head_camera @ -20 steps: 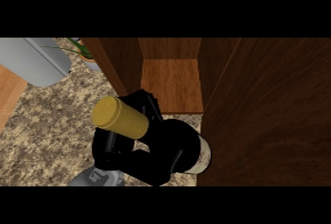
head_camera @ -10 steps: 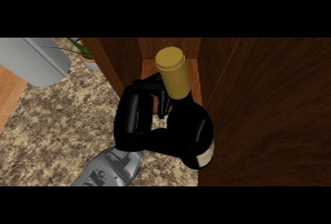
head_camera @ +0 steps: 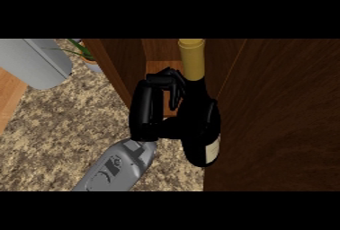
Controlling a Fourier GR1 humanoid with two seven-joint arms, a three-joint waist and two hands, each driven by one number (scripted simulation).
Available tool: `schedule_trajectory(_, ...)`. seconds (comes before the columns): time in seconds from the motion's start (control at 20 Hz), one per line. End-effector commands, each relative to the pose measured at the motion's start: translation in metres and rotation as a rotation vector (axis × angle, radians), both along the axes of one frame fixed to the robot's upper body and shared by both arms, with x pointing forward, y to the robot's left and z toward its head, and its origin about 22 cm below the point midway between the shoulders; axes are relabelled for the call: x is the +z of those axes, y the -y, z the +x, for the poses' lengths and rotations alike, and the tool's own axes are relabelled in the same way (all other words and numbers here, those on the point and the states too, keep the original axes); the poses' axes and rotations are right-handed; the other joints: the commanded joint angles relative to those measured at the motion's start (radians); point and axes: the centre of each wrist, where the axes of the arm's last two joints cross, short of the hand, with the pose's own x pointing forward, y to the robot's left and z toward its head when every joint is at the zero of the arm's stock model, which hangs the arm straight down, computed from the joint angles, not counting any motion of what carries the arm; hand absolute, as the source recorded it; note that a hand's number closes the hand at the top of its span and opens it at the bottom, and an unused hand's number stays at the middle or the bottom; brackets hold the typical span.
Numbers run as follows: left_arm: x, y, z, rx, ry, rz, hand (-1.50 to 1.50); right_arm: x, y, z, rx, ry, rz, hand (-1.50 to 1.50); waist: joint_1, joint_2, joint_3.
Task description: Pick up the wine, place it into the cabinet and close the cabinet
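The wine bottle point(head_camera: 200, 134) is dark with a yellow-capped neck point(head_camera: 191, 58) and a pale label low on its side. My left hand point(head_camera: 147, 112) is shut on it, fingers curled round its shoulder from the left. The bottle is at the mouth of the wooden cabinet point(head_camera: 123, 67), its neck pointing into the opening over the lighter shelf floor point(head_camera: 159, 67). The open cabinet door point(head_camera: 279, 112) fills the right side, close against the bottle. The right hand does not show.
A speckled stone counter point(head_camera: 60, 134) lies at the left and below. At the top left sits a grey rounded object point(head_camera: 40, 63), with a small potted plant point(head_camera: 85, 54) behind it. A strip of orange wood point(head_camera: 10, 99) shows at the left edge.
The hand has carried the bottle up and right, from over the counter to the cabinet opening. The neck has swung from pointing left to pointing into the cabinet.
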Motion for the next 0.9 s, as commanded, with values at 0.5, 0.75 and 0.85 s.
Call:
schedule_trajectory(0.5,-0.052,-0.013,0.02,0.056,-0.04,-0.004,1.5,0.016,0.003,-0.027,0.031,0.051,0.043,-1.5,0.003,0.0,0.0)
schedule_trajectory(0.75,-0.064,-0.002,0.027,0.071,-0.024,0.081,1.5,0.015,0.003,-0.012,0.021,0.037,0.037,-1.5,0.003,0.001,0.0)
schedule_trajectory(0.85,-0.079,0.0,0.015,0.12,-0.009,0.103,1.5,0.022,0.001,-0.029,0.035,0.045,0.031,-1.5,-0.001,-0.001,0.0)
